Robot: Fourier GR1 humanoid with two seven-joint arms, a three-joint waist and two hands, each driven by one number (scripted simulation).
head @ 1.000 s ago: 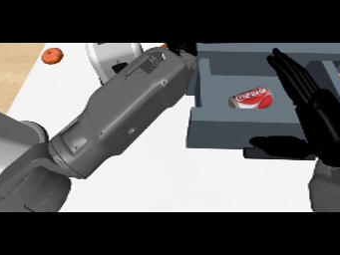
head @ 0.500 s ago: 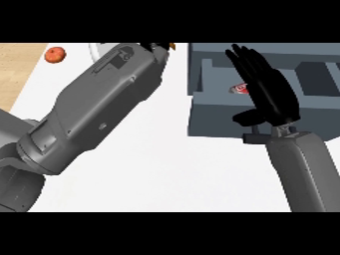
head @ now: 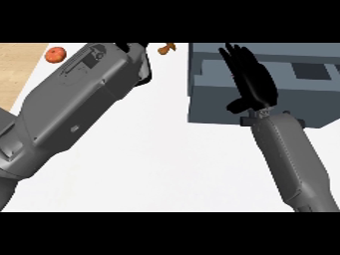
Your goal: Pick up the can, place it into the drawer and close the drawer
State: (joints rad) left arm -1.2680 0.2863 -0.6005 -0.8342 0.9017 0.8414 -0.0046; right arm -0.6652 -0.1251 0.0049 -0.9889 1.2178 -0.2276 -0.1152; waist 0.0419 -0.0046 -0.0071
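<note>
The white counter (head: 165, 164) runs up to a wooden strip (head: 3, 74) at the left, and the grey drawer (head: 217, 107) sits at its far right. Your right hand (head: 250, 82) is open, fingers straight and pointing away from you, laid flat over the drawer's top. The can shows nowhere: judge it to be in the drawer under that hand, but you cannot confirm it. That is the main risk. If you push the drawer shut while the can stands tall or lies off to one side, it could catch on the frame and jam the drawer. A flat hand may also slide off the front face and not drive it home. Your left forearm (head: 69, 109) lies slantwise across the counter, with your left hand (head: 134, 47) barely showing at the far edge; you cannot tell whether it is open or closed. Swinging it could knock the red-orange round object (head: 55, 55) or the small brown object (head: 166, 48) nearby.
</note>
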